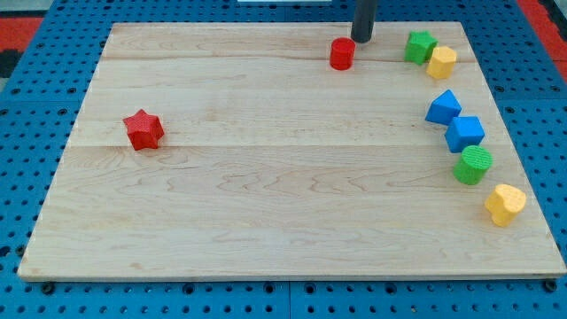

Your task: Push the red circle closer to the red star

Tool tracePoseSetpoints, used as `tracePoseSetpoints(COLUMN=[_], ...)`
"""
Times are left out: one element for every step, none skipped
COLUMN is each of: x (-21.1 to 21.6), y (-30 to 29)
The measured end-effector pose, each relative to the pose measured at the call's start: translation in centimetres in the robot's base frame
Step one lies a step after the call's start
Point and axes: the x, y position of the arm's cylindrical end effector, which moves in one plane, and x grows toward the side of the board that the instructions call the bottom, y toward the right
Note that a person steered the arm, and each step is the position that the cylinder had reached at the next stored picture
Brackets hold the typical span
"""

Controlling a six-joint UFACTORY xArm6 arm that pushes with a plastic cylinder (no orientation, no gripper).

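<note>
My tip (361,40) sits just upper-right of red circle (342,54); red star (143,130) far left on counter (266,213). No fingers visible; can't tell their state.

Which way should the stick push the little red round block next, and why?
Probably slide my tip toward the view's lower left, into the red circle block. My tip sits just to the circle's upper right, and the red star block lies far off on the wooden board toward the view's lower left.

Pale wooden worktop (292,204) lying on a blue perforated base (35,292).
Soft, even light is falling across the wood grain; red matting (22,27) is showing at the view's top corners.
</note>
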Motion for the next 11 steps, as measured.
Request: tracePoseSetpoints(x=[2.9, 4.4, 4.6, 7.5, 8.9, 8.2, 7.5, 5.5, 4.6, 5.3, 4.4], y=[-4.0, -9.1, -6.3, -5.3, -11.1, -17.9, -16.1, -14.0, -19.1, -28.2, -29.8])
